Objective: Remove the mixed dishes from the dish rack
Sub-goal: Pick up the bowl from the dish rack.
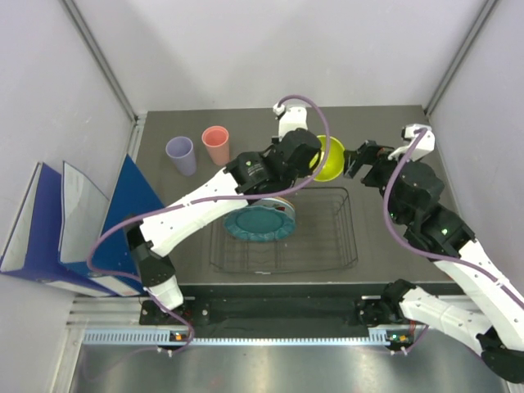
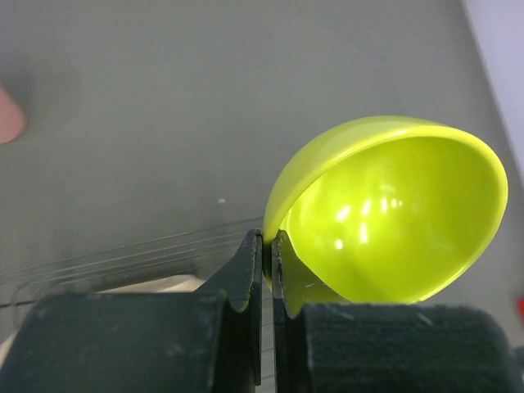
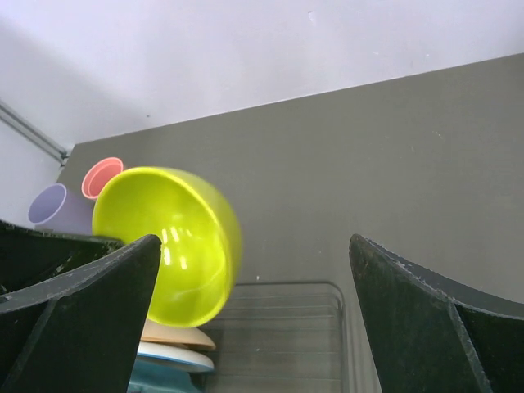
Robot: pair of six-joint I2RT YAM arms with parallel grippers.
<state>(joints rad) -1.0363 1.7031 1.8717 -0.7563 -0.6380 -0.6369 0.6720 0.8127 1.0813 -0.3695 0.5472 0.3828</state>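
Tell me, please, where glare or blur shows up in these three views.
Left wrist: bright glare spots sit inside the yellow-green bowl, which is otherwise sharp. Right wrist: the bowl's right edge looks smeared, and there are small highlights inside. Top external: evenly lit and sharp.

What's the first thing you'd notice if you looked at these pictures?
The shiny yellow-green bowl jumps out: the left gripper pinches its rim and holds it tipped on its side near the far edge of the dish rack. Next comes the teal scalloped plate sitting in the rack's left part. The lavender cup and salmon-pink cup stand side by side beyond the rack's far left corner.
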